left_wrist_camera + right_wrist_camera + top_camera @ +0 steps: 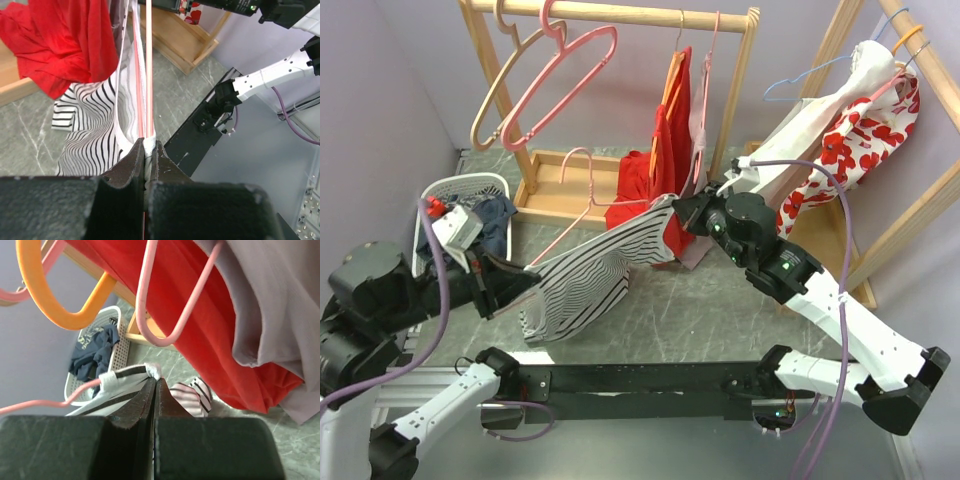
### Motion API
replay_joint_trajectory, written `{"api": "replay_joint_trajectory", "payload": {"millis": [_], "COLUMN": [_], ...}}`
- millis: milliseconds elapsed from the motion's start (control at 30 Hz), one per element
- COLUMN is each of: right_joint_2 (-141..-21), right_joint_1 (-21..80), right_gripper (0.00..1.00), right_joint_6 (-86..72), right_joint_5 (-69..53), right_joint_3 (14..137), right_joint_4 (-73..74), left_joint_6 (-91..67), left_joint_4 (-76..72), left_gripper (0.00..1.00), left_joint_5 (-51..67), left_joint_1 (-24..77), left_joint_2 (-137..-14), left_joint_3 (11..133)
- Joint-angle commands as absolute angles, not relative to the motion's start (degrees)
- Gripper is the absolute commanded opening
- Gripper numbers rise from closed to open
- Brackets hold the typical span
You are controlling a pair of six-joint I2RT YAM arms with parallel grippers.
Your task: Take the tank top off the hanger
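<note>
GRIP: left gripper [148, 146] is seen with jaws pressed together on the white edge of the striped tank top [92, 142] | HANGER: pink hanger [148, 65] bar is run down into the same pinch | SURROUNDS: red garment [55, 45] is draped at upper left, over the stripes; wooden rack base [182, 42] is set on the grey table [30, 130]

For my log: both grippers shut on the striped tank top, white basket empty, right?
No: the white basket holds dark blue clothing, per the right wrist view. Left gripper and right gripper are shut on the striped tank top.
</note>
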State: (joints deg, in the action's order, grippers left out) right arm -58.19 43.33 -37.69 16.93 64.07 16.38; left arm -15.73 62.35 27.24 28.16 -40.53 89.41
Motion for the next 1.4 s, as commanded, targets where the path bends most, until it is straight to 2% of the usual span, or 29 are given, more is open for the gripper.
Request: {"api": "replay_joint_trajectory", "payload": {"millis": [0,300,400,500,767,1200,1367], "right_joint_2": [-58.6,-57.6,-57.8,-58.3,-60.9,-52.6,-58.5], "right_joint_1": [41.3,41.2,41.3,41.0,40.9,40.7,40.6], "right_gripper": [0.0,0.0,0.0,0.0,0.0,0.0,0.0], "right_joint_6": [-36.6,-38.4,-38.2,-39.2,-40.2,-39.7,-39.5], "right_joint_5": [22.5,19.2,17.5,23.9,18.4,32.8,27.6], "right_joint_3": [64.8,62.1,61.7,63.2,63.0,60.8,64.6], "right_joint_4": [17.6,19.1,19.6,24.9,23.4,18.7,22.1], "left_joint_6": [-14.9,-16.3,-16.3,-15.8,-16.1,-14.3,-13.1], "left_joint_4": [62.9,61.6,60.7,61.6,59.1,60.0,59.8], "left_gripper": [0.01,0.01,0.01,0.01,0.01,0.01,0.01], "left_joint_5": [24.9,17.8,18.5,18.1,20.2,24.7,25.5], "left_joint_1": [28.1,29.2,29.4,29.4,29.6,29.8,29.9], "left_joint_2": [-37.7,-36.6,-36.6,-37.4,-36.4,-36.2,-36.8], "left_joint_3": [94.9,95.5,94.2,94.9,93.5,91.9,91.8]}}
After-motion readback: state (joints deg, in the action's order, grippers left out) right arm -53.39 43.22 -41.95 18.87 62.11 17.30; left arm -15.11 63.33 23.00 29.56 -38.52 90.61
